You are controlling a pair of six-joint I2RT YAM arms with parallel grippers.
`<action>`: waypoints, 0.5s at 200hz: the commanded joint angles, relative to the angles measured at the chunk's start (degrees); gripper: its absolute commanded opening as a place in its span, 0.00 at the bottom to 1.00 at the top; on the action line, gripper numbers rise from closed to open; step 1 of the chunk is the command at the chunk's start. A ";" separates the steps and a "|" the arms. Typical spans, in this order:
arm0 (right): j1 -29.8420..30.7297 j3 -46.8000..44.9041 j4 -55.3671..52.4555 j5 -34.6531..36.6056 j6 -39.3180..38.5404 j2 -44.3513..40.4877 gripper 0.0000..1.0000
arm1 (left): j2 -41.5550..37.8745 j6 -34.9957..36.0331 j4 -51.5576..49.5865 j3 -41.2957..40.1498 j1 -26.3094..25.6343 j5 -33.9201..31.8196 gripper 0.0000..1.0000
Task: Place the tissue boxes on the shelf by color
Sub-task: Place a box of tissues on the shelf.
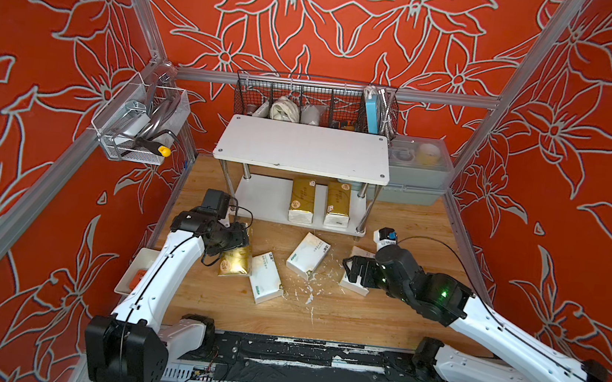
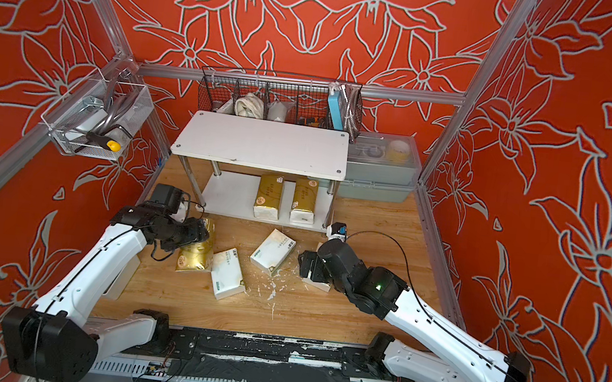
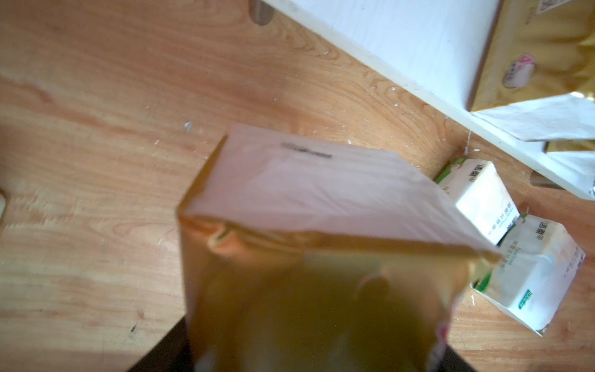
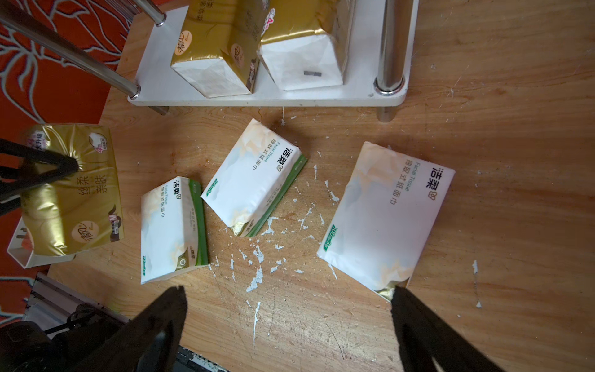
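The left gripper (image 1: 244, 243) has its jaws clamped on a gold tissue pack (image 1: 235, 264), near the tabletop's (image 1: 322, 317) left edge, just in front of the shelf's left front leg. The right wrist view catches the foil puckering where the black fingers (image 4: 48, 162) bite in. In the left wrist view that pack fills the lower frame in a blur, and the fingers are only dark smears at the bottom corners. Whether it is clear of the wood is hard to call.

The right gripper (image 4: 286, 322) has its jaws spread wide with nothing between them, over the near end of a white pack (image 4: 383, 219) toward the right side. One fingertip overlaps the pack's corner; it is well above, not touching. In both top views the wrist buries most of this pack.

Two more lie mid-tabletop among white flecks: a second white pack (image 1: 266, 279) just beside the gold one, and a third white pack (image 1: 307, 256) behind it.

The shelf (image 1: 301, 149) stands at the middle of the back edge. Its top board hides the rear of the lower board (image 1: 257, 198), where a shelved gold pack (image 1: 302, 199) and its gold neighbour (image 1: 338, 203) sit side by side toward the right end, their far ends cut off. At the left edge, a white tray (image 1: 133, 263) is mostly hidden behind the left arm.
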 commanded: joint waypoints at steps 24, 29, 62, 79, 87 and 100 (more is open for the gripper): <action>-0.34 -3.39 1.99 1.70 1.67 -1.27 0.99 | 5.67 3.15 9.05 2.43 -2.46 -2.35 0.74; -0.34 -3.82 2.43 1.66 1.89 -1.48 0.99 | 6.27 3.25 10.12 2.45 -2.47 -2.70 0.74; -0.32 -5.08 1.84 2.29 3.18 -1.52 0.99 | 9.75 3.69 16.45 3.00 -2.81 -4.38 0.74; -0.26 -5.53 1.81 2.18 3.85 -1.43 0.99 | 11.39 4.20 18.89 4.28 -2.99 -4.96 0.74; -0.27 -5.78 1.84 2.24 3.98 -1.34 0.99 | 12.20 4.41 19.70 5.08 -3.00 -5.20 0.74; -0.25 -5.97 1.73 2.27 4.23 -1.16 0.99 | 13.71 4.73 20.60 6.64 -2.96 -5.55 0.74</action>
